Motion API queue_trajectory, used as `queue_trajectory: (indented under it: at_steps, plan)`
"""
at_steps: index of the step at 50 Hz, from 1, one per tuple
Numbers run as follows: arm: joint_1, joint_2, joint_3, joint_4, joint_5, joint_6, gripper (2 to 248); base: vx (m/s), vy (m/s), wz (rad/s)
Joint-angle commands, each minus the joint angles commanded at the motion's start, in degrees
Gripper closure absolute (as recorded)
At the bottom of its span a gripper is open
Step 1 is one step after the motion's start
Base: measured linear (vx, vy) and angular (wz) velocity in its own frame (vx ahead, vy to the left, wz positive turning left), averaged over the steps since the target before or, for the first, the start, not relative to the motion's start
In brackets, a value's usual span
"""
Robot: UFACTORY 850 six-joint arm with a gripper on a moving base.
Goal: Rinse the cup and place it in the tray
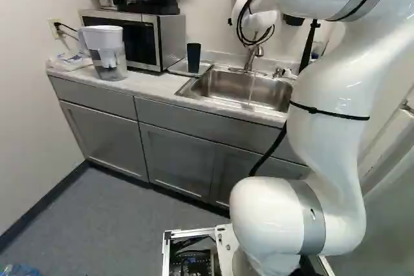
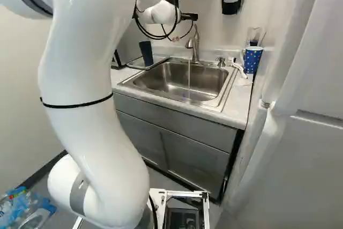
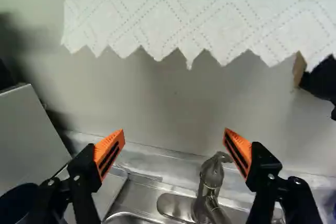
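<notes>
Cup (image 1: 193, 57) on tray (image 1: 176, 68), sink (image 2: 144, 80) w/ water stream (image 2: 188, 73), pincer (image 2: 185, 28) wide open & empty

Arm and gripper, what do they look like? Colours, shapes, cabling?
Glossy white arm, rounded links, grey bands at the joints, thin black tie around one link. Black cables loop out near the far end. Gripper is black, two-fingered, with tapered orange pads showing dark slots.
</notes>
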Motion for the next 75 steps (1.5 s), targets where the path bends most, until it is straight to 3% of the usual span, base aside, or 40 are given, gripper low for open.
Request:
queue_trajectory:
  at_steps: [19, 75]
  plan:
    - [-0.05, -0.08, -0.09, 0.0, -0.47, 0.0, 3, 0.0, 0.0, 0.0]
    - [0.4, 0.18, 0.21, 0.0, -7.35, 0.0, 3, 0.0, 0.0, 0.0]
